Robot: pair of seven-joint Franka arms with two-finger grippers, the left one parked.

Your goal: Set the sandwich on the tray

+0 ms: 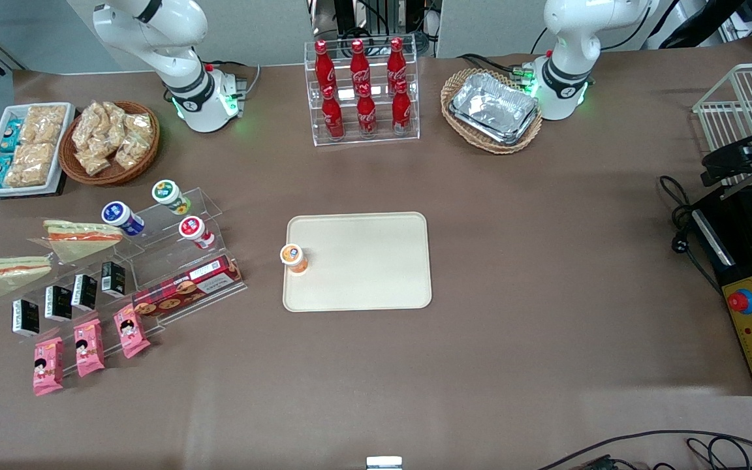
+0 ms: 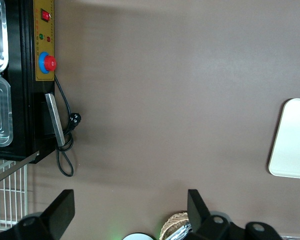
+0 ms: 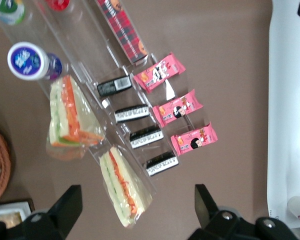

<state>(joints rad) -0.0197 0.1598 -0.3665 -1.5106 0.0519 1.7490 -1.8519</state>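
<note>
Below tool: sandwich (image 3: 70,117) & 2nd wedge (image 3: 125,186), on clear rack.
Tool (image 3: 137,210): fingers spread, holding nothing, high up.
Tray (image 1: 356,261): well off, prob. one cup (image 1: 294,257) on it.

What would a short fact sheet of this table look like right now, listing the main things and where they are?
sandwich: on the clear display stand, not on the tray
second sandwich: beside it, nearer the front camera
tray: mid-table, flat
orange-lidded cup: upright on the tray's edge
end effector: open, above the sandwiches, holding nothing
cola bottles: in a clear rack, farther from the front camera than the tray
</note>
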